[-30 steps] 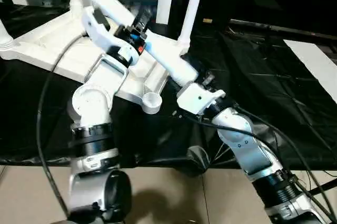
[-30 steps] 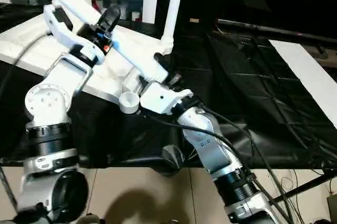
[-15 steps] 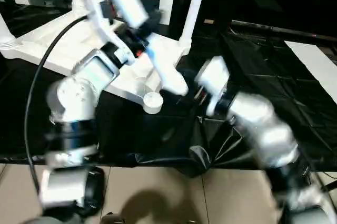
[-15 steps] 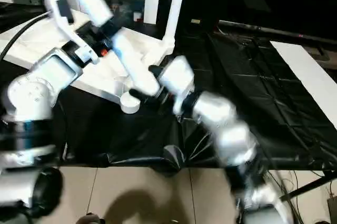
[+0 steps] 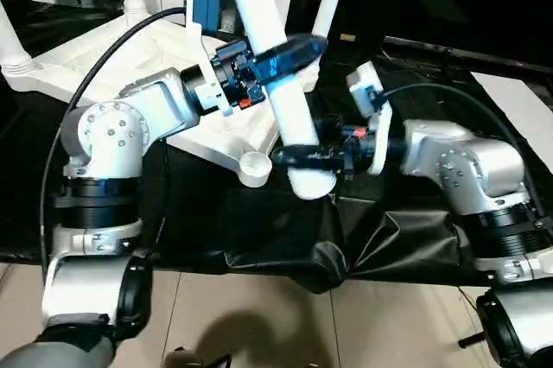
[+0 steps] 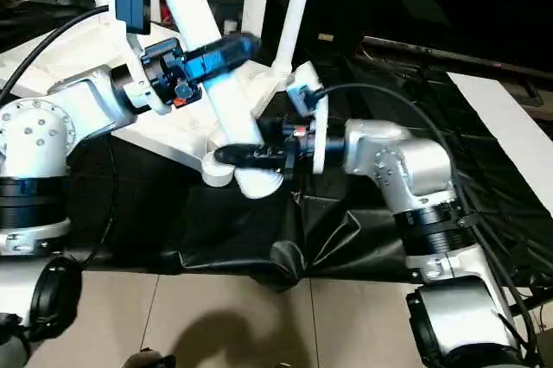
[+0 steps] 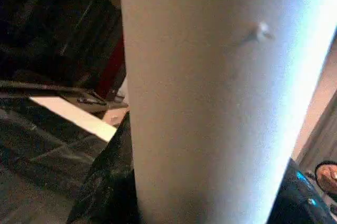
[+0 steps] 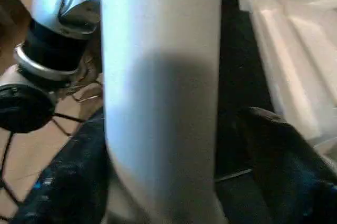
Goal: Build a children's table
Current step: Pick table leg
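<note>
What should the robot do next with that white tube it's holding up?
Probably shift the leg's lower end sideways over the open corner socket and lower it in. The left gripper clasps the leg midway, the right gripper brackets its foot, which hangs just beside that socket, not in it.
</note>
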You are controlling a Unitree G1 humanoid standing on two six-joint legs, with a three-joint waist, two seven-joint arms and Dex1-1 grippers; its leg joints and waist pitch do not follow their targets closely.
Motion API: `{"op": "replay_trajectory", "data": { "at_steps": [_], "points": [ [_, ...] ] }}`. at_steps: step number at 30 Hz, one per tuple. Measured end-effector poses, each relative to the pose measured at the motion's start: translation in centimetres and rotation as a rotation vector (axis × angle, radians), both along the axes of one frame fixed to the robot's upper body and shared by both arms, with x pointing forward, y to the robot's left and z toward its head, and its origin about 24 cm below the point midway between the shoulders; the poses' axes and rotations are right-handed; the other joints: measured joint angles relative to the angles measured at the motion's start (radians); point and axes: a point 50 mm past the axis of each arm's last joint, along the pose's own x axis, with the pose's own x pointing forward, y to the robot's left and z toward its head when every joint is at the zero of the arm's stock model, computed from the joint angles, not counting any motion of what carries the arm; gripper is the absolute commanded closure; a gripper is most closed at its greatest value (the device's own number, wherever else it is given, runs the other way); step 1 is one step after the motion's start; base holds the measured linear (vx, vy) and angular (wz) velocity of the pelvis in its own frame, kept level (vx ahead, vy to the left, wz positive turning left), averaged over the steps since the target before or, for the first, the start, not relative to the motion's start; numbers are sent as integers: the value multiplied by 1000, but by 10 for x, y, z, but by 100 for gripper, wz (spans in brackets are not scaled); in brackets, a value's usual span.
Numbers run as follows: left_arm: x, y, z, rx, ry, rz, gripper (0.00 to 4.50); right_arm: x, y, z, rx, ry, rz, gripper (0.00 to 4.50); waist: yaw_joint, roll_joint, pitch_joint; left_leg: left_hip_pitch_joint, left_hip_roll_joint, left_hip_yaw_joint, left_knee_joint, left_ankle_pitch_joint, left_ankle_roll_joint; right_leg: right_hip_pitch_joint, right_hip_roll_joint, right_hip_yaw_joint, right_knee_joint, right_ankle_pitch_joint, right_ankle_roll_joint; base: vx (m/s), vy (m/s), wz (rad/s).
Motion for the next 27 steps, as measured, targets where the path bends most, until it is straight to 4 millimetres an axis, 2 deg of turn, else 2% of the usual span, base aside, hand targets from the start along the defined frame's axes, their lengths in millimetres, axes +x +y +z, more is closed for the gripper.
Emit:
{"op": "replay_trajectory", "data": {
  "at_steps": [2, 5, 8, 12, 13, 19, 27],
  "points": [
    [0, 0, 0, 2, 2, -5, 266, -1, 1, -1, 0, 14, 7, 125, 0, -1, 0, 0, 0, 0, 0, 0, 0, 0, 0, 0, 0, 0, 1, 0, 0, 0],
    [-1, 1, 1, 4, -5, -14, 266, -2, 3, 0, 9, 32, 28, 136, 3, -5, 1, 0, 0, 0, 0, 0, 0, 0, 0, -1, 0, -3, 4, 0, 0, 0],
    [-1, 1, 3, 4, -7, -21, 266, -2, 3, 1, 13, 31, 40, 173, 5, -5, 1, 0, 0, 0, 0, 0, 0, 1, 0, 0, 0, -2, 4, 0, 0, 0],
    [0, 1, 2, 5, -2, -21, 266, -3, 4, 1, 17, 31, 47, 191, 4, -5, 1, 0, 0, -1, 0, 0, -1, 0, 0, -1, 0, -1, 2, 0, 0, 0],
    [0, 1, 2, 6, -3, -20, 266, -3, 5, 1, 17, 31, 46, 216, 4, -5, 1, 0, 0, -1, 0, 0, -1, 0, 0, -1, 0, -1, 2, 0, 0, 0],
    [3, 0, 1, 19, -22, 33, 266, -4, 10, -2, 32, 5, 4, 249, 6, -5, 1, -1, 0, -1, 0, 1, -1, 0, 0, -1, 0, -1, 2, 0, 0, 0],
    [12, 0, 0, 8, 31, 47, 266, -4, 11, -5, 66, 16, -45, 255, 7, -4, 1, -1, 0, -1, 0, 1, -1, 0, 0, -1, 0, 0, 0, 0, 0, 0]
  ]
}}
